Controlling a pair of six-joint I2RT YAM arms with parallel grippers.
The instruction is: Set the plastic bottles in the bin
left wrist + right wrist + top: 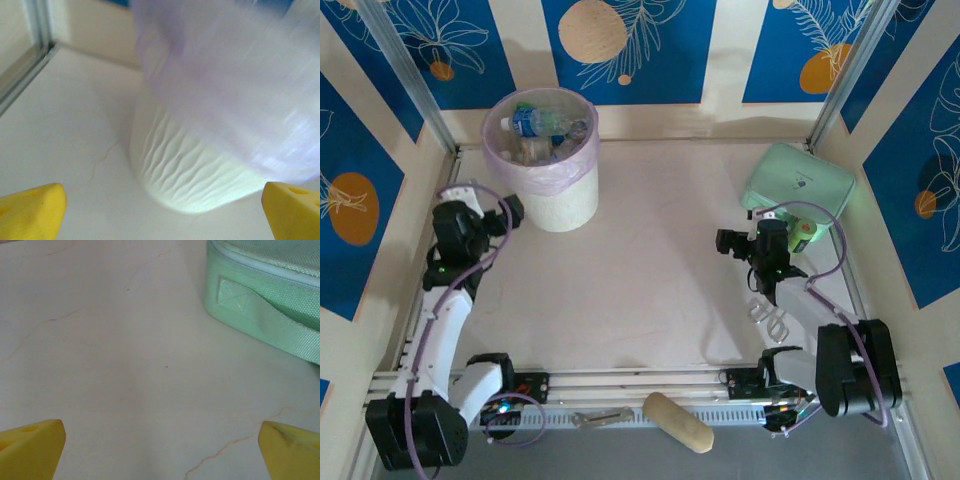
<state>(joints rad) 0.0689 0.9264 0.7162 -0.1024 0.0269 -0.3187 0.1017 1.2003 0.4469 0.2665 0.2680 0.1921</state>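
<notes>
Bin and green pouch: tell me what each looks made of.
Bin: likely moulded plastic, matte cream, with a rippled relief wall; lined with a thin translucent pink film bag. Pouch: woven fabric, probably nylon mesh, slightly shiny, with visible weave.

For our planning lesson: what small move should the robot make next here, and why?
Probably draw both grippers, open and empty, back to rest, leaving the small green thing beside the pouch. The bottles already lie in the bin.

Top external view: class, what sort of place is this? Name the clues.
Probably a robot lab work cell: two arms bolted to a pale table, blue patterned panels walling it in, and a bin of plastic bottles.
</notes>
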